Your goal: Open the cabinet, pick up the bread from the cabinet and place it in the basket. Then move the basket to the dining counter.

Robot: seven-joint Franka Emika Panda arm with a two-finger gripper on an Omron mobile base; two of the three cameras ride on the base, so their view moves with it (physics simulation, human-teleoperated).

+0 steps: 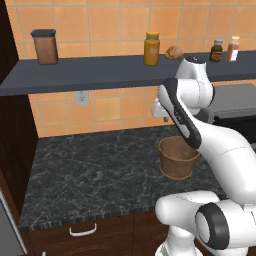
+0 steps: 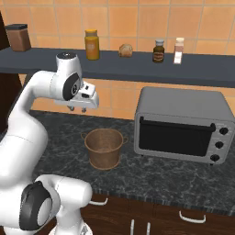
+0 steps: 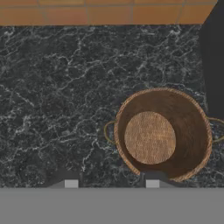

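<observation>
The bread, a small golden-tan bun, sits on the dark grey wall shelf against the orange tiles. The brown woven basket stands upright and empty on the black marble counter. My gripper hangs above the counter, pointing down, just left of and above the basket and well below the shelf. Its fingers are apart with nothing between them. The dining counter is out of view.
On the shelf stand a yellow-orange jar, a brown canister and two small bottles. A grey toaster oven sits right of the basket. A dark tall cabinet side bounds the counter's left.
</observation>
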